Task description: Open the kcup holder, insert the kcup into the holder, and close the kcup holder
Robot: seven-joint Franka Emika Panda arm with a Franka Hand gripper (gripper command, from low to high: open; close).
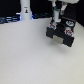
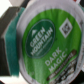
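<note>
In the wrist view the kcup (image 2: 47, 42) fills most of the picture, its green lid with white lettering facing the camera. It sits between my fingers; a dark finger with a teal pad (image 2: 9, 41) presses against its side. In the exterior view my gripper (image 1: 56, 24) hangs over the bare table at the exterior view's right. Small red and white spots show on the gripper. I cannot make out the kcup holder or tell whether a drawer is pulled out. The kcup itself shows as a pale grey block between my fingers in the exterior view.
A tall white bottle-like object stands at the back on the exterior view's left. The table is pale. Dark clutter lines the far edge.
</note>
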